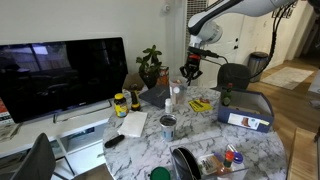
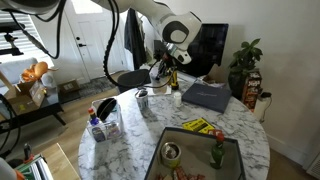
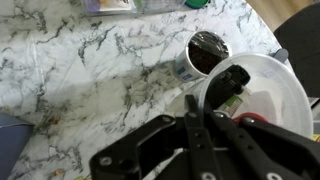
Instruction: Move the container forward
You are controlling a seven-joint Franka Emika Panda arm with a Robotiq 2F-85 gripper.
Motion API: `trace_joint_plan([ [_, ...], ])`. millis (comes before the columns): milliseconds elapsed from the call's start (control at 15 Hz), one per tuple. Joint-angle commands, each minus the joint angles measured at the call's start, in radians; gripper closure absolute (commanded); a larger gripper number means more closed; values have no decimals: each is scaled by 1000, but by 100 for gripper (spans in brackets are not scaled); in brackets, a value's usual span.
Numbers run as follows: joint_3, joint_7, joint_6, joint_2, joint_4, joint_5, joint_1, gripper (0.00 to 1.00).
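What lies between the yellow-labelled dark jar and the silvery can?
A white paper sheet lies on the marble between the jar and the can; an exterior view shows it.

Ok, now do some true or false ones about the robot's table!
1. The table has a marble top. True.
2. The TV is showing a cartoon. False: its screen is dark.
3. The end effector is lying on the floor. False: it hangs above the table.
4. The container stands on the table. True.
5. The silvery can has tipped over. False: it stands upright.
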State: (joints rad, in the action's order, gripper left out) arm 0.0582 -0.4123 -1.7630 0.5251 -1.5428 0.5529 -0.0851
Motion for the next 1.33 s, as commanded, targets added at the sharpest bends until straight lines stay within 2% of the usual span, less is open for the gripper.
trace_joint_plan([
  [0,-22,-114,12,111,146,19,15,99],
  [200,-27,-167,-67,183,229,3,37,99],
  [800,-45,-224,-74,384,432,-76,77,99],
  [1267,-92,-171,-72,522,574,-73,47,99],
])
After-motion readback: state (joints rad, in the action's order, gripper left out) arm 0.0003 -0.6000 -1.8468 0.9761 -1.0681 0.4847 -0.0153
